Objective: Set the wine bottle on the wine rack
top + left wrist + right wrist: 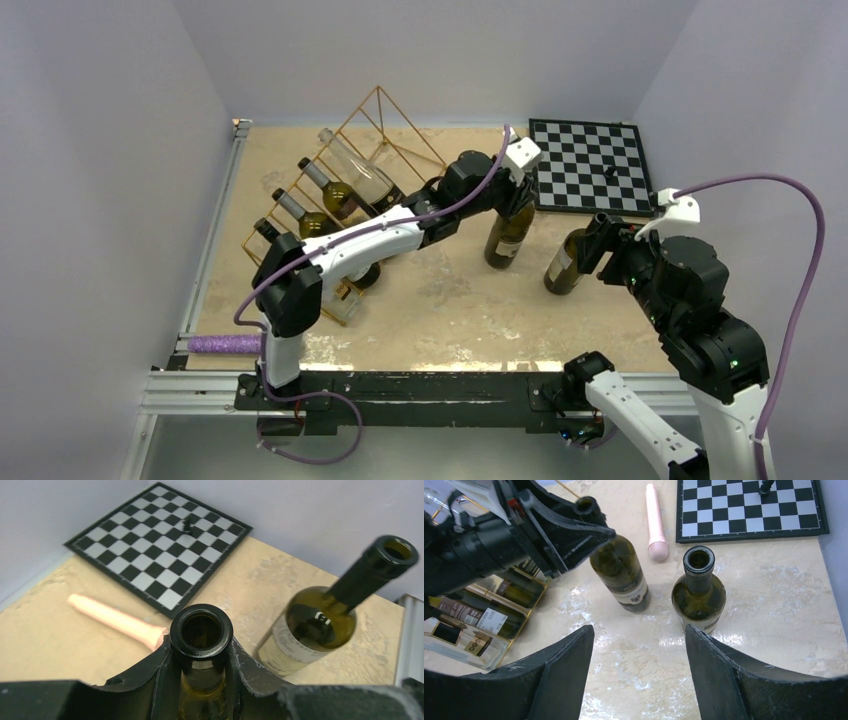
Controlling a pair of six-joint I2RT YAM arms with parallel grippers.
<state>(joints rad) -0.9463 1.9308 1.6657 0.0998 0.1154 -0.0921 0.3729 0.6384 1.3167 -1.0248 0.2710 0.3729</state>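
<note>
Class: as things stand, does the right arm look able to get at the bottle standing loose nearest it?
Probably yes. The right gripper is open, the loose bottle stands upright ahead of it with nothing between, and the left gripper, shut on the other bottle, is off to one side.

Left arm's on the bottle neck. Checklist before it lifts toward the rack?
1. Left end effector closed on the wine bottle neck: ok, it hugs both sides.
2. Grip below the lip: ok, the lip sits above it.
3. Second bottle apart from the gripped one: ok, a gap shows.
4. Right end effector holding nothing: ok, open and facing the second bottle.
5. Free slot in the wine rack: cannot tell, the left arm covers part of it.
6. Bottle base off the table: cannot tell.
</note>
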